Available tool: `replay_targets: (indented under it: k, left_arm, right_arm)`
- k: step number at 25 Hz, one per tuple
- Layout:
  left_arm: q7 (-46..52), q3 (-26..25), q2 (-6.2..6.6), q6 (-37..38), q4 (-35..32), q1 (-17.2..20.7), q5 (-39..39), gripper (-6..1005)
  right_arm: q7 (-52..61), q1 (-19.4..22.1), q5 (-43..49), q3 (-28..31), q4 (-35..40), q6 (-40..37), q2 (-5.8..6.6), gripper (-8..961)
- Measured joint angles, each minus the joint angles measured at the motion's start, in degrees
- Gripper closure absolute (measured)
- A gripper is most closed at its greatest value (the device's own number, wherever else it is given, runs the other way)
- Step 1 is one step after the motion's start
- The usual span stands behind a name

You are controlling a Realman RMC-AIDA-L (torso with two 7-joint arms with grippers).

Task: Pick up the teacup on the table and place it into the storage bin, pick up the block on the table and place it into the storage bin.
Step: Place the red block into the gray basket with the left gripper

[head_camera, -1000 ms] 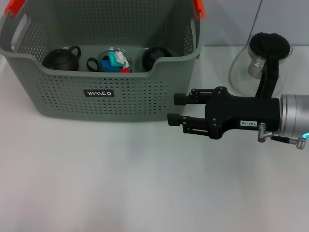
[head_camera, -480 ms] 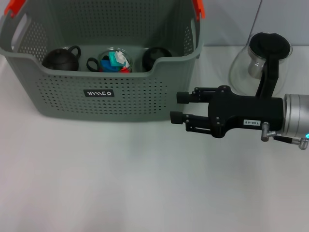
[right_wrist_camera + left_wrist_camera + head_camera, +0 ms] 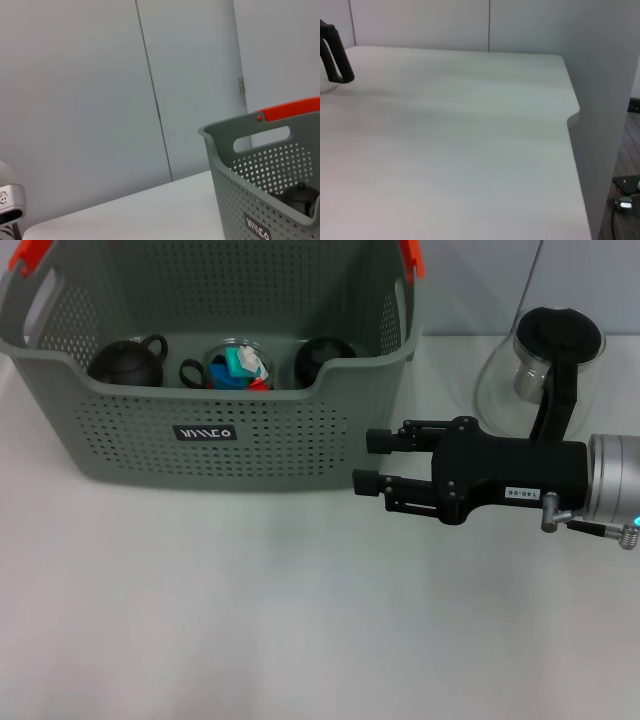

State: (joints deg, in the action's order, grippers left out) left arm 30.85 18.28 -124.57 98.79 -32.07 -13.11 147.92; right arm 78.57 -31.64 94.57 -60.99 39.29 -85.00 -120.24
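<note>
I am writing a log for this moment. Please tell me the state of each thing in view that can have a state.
Bin: upright on the table, holding dark teaware and a clear cup.
Clear cup: in the bin, with coloured pieces inside.
Right gripper: open, empty, level above the table, right of the bin.
Glass pot: upright on the table, behind the right gripper.
Left gripper: not in view.

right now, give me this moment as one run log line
right gripper: open, empty, beside storage bin | bin: dark teapots, glass cup with coloured blocks | glass carafe: on table | left gripper: not in view
</note>
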Motion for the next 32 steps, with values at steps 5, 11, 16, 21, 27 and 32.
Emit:
replay_targets:
  k: [5,11,16,21,27,32]
  left_arm:
    - [0.0,-1.3,0.22,0.2,-0.1,-0.2,-0.1,528]
    - [0.0,-2.2,0.32,0.1,-0.4,-0.3,0.1,532]
    - [0.0,-2.3,0.3,1.1,-0.4,-0.1,0.3,535]
    - [-0.6,-2.3,0.2,0.9,-0.4,0.3,0.4,539]
    - [-0.2,-2.3,0.19,0.8,-0.4,0.4,0.5,542]
    - [-0.1,-2.7,0.21,0.7,-0.4,0.8,0.6,556]
  right_arm:
    - [0.0,0.0,0.0,0.0,0.0,0.0,0.0,375]
    - [0.0,0.0,0.0,0.1,0.0,-0.1,0.0,375]
    - [0.0,0.0,0.0,0.1,0.0,-0.8,0.0,376]
    - [0.0,0.0,0.0,0.1,0.0,-0.8,0.09,376]
    - [0.0,0.0,0.1,0.1,0.0,-0.9,0.09,377]
    - [0.0,0.0,0.1,0.1,0.0,-1.1,0.09,378]
